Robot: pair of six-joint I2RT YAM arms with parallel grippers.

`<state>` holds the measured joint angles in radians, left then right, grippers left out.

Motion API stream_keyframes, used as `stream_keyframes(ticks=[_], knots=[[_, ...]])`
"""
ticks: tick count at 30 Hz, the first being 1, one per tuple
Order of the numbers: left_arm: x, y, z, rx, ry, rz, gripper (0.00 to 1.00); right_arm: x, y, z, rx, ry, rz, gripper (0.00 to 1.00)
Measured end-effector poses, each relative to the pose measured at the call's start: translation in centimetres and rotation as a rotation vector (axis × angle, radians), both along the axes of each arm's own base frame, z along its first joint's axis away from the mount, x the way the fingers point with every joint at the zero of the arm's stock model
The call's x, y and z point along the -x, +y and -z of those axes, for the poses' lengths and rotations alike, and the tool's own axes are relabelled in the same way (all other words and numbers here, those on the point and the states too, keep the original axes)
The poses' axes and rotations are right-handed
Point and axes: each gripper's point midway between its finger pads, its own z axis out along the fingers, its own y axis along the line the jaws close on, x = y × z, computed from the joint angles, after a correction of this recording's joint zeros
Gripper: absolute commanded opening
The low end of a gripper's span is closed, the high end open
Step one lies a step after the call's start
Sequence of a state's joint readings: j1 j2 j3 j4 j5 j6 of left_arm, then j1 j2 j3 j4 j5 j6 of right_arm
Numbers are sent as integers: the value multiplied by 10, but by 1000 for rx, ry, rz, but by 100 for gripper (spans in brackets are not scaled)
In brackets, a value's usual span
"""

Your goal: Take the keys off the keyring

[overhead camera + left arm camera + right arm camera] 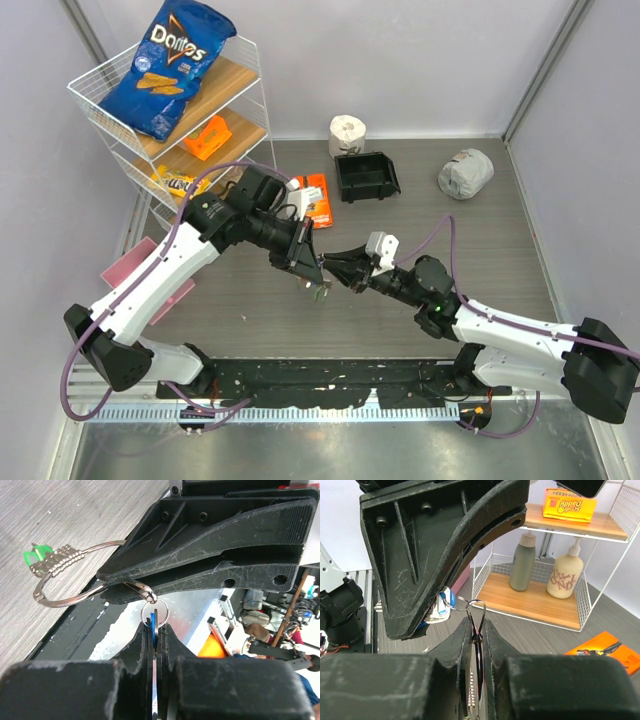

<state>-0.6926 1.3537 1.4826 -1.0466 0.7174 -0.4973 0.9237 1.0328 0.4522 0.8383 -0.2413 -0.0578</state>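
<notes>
My two grippers meet above the table's middle. My left gripper (pixel 311 262) (pixel 156 625) is shut on a blue-headed key (pixel 152 622), which hangs from a small split ring (pixel 154 611). My right gripper (pixel 341 268) (pixel 478 626) is shut on the thin silver keyring (pixel 479 611). In the left wrist view the keyring's wire loop (pixel 60 599) sticks out left of the right finger (pixel 210 550). It carries several stacked silver keys (pixel 56 562) and a green tag (pixel 36 555). The blue key (pixel 443 605) shows under the left finger (pixel 435 540). Keys dangle below the grippers (pixel 320 290).
A white wire shelf (pixel 95 100) at the back left holds a blue Doritos bag (pixel 170 65) and snacks. An orange packet (pixel 316 198), black bin (pixel 366 176), paper roll (pixel 347 132) and grey crumpled bag (pixel 465 173) lie behind the grippers. A pink item (pixel 125 270) lies left.
</notes>
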Motion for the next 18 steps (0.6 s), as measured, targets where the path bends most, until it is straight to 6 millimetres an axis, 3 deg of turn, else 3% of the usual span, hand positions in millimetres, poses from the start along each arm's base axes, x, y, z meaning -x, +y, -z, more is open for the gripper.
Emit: stream_keyframes(ticks=[11, 18], knots=[[-4, 9, 13, -101, -128, 39, 0, 0, 4, 6, 27, 111, -15, 5], [-7, 7, 33, -178, -151, 74, 0, 0, 3, 12, 43, 186, -15, 5]])
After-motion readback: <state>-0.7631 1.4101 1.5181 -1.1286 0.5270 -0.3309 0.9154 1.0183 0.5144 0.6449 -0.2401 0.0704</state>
